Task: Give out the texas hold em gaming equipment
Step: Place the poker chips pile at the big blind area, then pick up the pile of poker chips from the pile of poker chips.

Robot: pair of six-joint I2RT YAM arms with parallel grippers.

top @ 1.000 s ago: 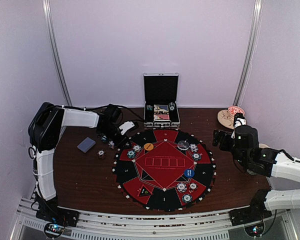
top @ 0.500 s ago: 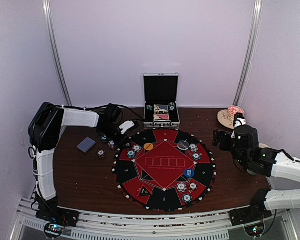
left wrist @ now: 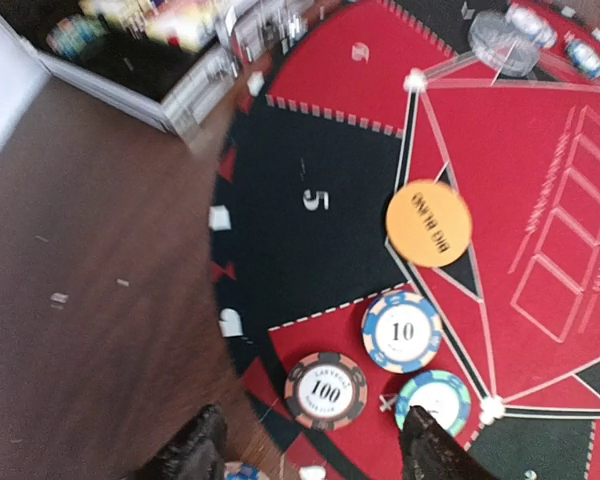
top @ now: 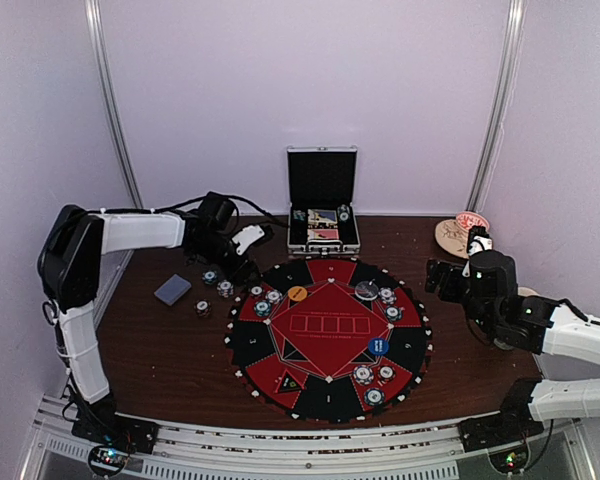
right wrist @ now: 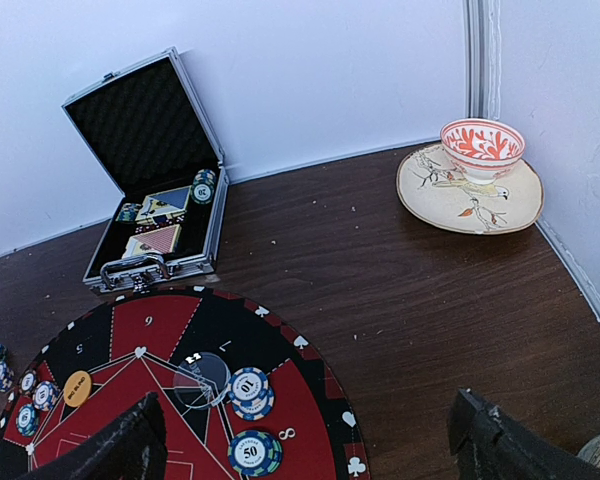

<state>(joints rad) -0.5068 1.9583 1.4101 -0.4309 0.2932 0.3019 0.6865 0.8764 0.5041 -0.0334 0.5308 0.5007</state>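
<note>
The round red-and-black poker mat (top: pixel 327 335) carries poker chips (top: pixel 268 301) on several seats, an orange marker disc (top: pixel 297 294) and a blue disc (top: pixel 378 346). My left gripper (top: pixel 242 243) hovers over the mat's far-left edge, open and empty. In the left wrist view, below the left gripper (left wrist: pixel 310 425), lie a 100 chip (left wrist: pixel 325 390), a 10 chip (left wrist: pixel 402 330), a teal chip (left wrist: pixel 435 400) and the orange disc (left wrist: pixel 429 222). Loose chips (top: pixel 209 277) and a grey-blue card deck (top: pixel 172 290) lie left of the mat. My right gripper (top: pixel 440 275) (right wrist: pixel 305 430) is open beside the mat's right edge.
An open metal case (top: pixel 323 225) with cards and chips stands behind the mat. A tan saucer (right wrist: pixel 470 190) with a red-white cup (right wrist: pixel 482 145) sits in the back right corner. White walls close in the table on three sides.
My left gripper has opened, risen and drawn back from the table at the mat's left edge. The right arm has not moved.
</note>
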